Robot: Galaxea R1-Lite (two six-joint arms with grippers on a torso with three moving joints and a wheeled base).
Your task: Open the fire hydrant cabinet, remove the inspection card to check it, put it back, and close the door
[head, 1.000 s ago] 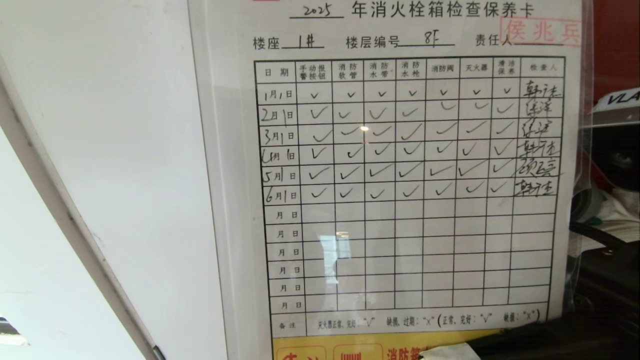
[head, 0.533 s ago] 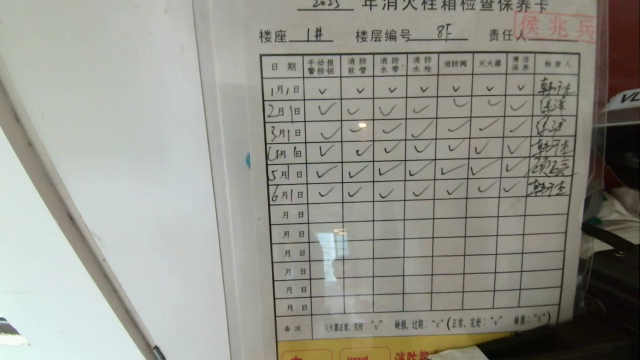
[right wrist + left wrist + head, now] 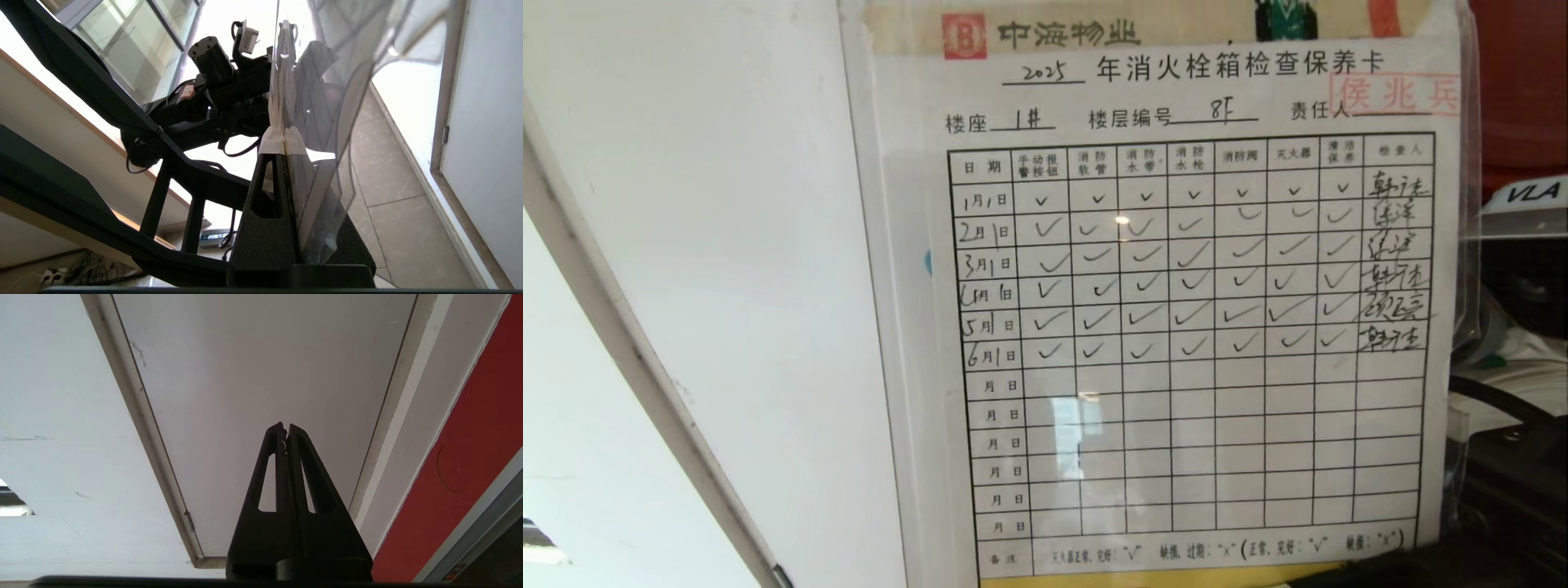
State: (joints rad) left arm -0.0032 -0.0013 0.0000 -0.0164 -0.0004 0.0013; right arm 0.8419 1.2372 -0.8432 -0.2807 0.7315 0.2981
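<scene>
Head view: the inspection card (image 3: 1168,327), a white sheet in a clear plastic sleeve, is held up close before the camera and fills most of the frame. A printed grid is shown, its upper rows filled with handwritten ticks and signatures, the lower rows blank; a red stamp sits at the upper right corner and a yellow strip shows at the bottom edge. A plain white door (image 3: 703,245) is seen behind on the left. Red surface of the fire hydrant cabinet (image 3: 1523,73) is glimpsed at the upper right.

Left wrist view: the left gripper (image 3: 285,430) is clenched on nothing, pointed at a white panel (image 3: 261,375).

Right wrist view: the right gripper (image 3: 284,147) is clamped on the card's lower edge, the sleeve rising edge-on between taped fingertips (image 3: 270,143).
</scene>
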